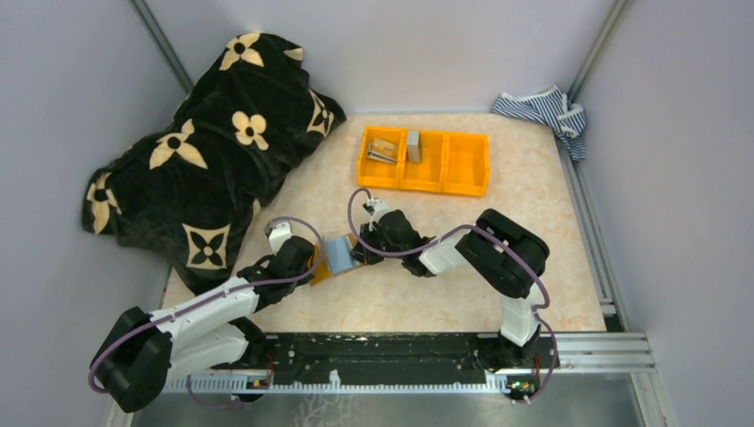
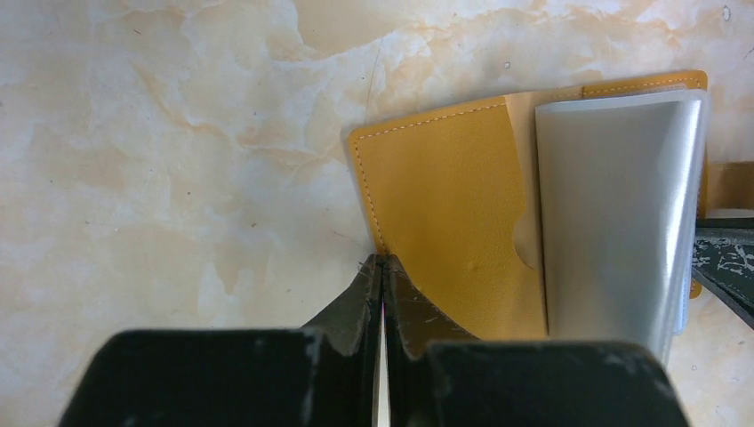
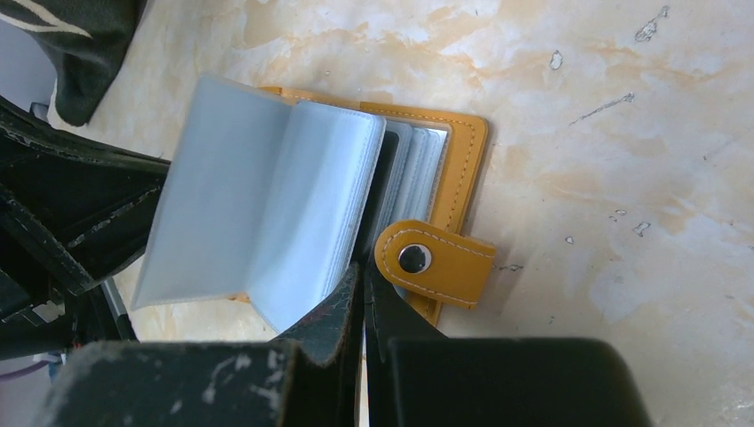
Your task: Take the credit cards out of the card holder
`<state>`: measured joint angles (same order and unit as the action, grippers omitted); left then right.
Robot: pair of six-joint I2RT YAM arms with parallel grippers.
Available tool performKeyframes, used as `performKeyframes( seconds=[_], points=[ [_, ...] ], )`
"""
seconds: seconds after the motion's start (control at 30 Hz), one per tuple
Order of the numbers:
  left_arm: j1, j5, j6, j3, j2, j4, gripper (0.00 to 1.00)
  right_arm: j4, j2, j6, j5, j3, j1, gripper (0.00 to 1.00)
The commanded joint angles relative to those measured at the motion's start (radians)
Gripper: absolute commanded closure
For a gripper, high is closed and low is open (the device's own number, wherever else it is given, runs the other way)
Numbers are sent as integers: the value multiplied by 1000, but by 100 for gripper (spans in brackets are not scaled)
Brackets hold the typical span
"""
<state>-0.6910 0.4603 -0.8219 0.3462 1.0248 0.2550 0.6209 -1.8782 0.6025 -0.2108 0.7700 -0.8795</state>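
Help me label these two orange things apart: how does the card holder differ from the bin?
The card holder is small and flat; the bin is larger, with walls. The card holder lies open, showing translucent sleeves; the bin has three compartments, two holding small items. The card holder lies mid-table; the bin sits farther back. Both are orange-yellow.

Blanket (image 1: pixel 204 151) lies left of card holder (image 1: pixel 339 253), orange bin (image 1: pixel 427 189) beyond.

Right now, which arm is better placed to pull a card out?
Probably right: the right claw, shut, sits at the clear sleeves beside the snap tab; the left claw only meets the card holder's cover edge.
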Motion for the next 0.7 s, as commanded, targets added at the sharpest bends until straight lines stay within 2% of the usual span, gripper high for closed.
performKeyframes(
  seconds=[0.0, 0.67],
  points=[
    [-4, -98, 0, -42, 18, 6, 93, -3, 50, -10, -25, 52, -30, 100],
    [-4, -106, 8, -47, 11, -5, 92, -59, 81, -30, -22, 129, -83, 100]
  ],
)
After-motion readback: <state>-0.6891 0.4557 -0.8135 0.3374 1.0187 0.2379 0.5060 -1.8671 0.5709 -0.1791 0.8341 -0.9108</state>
